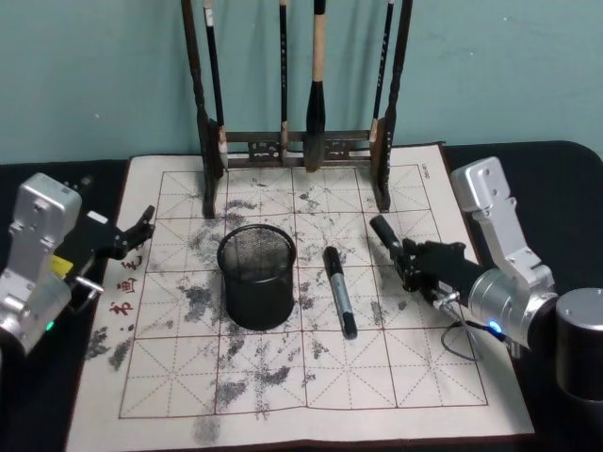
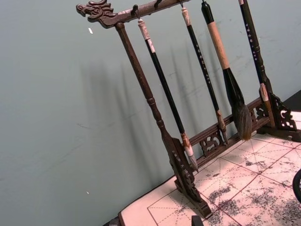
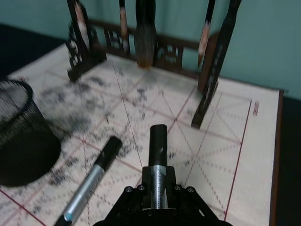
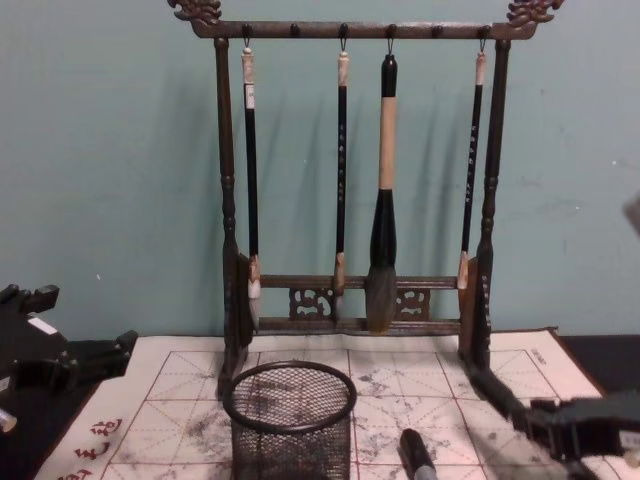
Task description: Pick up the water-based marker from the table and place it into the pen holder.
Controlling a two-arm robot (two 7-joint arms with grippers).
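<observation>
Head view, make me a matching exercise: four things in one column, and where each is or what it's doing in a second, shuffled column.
Things
1. pen holder
2. brush rack
3. right gripper
4. left gripper

Places or states
A. by the left edge of the mat
B. jaws shut on the held marker
C. at the mat's far edge, brushes hanging
D. upright mid-mat, left of the lying marker

Pairs: 1-D, 2-C, 3-B, 4-A

Marker [image 1: 339,292] flat beside mesh pen holder [image 1: 256,275], second marker [image 1: 384,233] in right gripper [image 1: 407,259]
</observation>
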